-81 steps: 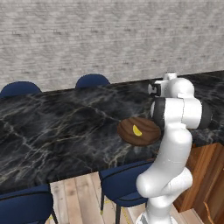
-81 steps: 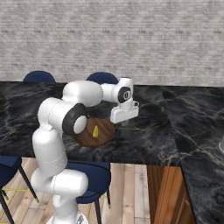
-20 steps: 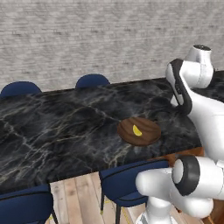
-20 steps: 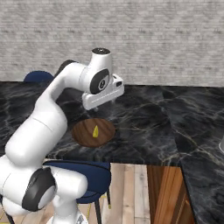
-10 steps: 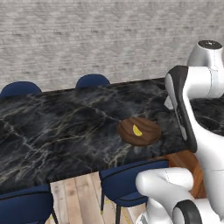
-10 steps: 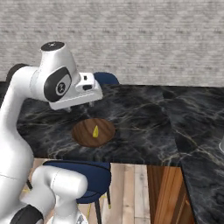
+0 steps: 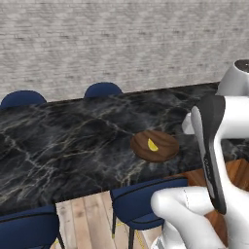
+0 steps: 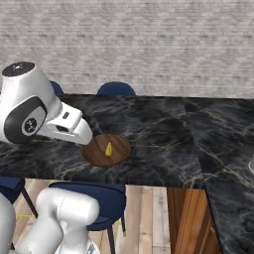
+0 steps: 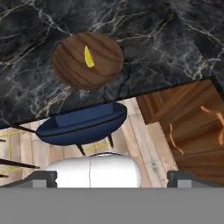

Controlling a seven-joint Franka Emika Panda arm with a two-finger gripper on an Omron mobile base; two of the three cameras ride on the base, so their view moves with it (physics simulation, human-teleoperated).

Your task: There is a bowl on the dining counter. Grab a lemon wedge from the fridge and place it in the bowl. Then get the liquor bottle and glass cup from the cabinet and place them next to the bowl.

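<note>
The dark-brown wooden bowl point(image 7: 164, 149) point(image 8: 94, 151) point(image 9: 72, 70) sits near the front edge of the black marble dining counter point(image 7: 73, 141) point(image 8: 163, 134) point(image 9: 175, 39). The yellow lemon wedge point(image 7: 152, 144) point(image 8: 108, 149) point(image 9: 89, 57) lies inside it. My gripper point(image 9: 118, 177) hangs high above the floor in front of the counter, back from the bowl, pointing down. Its fingertips point(image 9: 43, 177) stand wide apart with nothing between them, so it is open. The fridge, liquor bottle and glass cup are out of view.
A blue chair point(image 7: 146, 204) point(image 8: 94, 198) point(image 9: 83, 124) is tucked under the counter just below the bowl. More blue chairs point(image 7: 102, 90) point(image 8: 115, 89) stand on the far side by the brick wall. The counter's wood side point(image 9: 183, 118) is to the right.
The arm has swung up and back from beyond the bowl toward the base. The lemon wedge stays in the bowl, and the gripper has stayed open.
</note>
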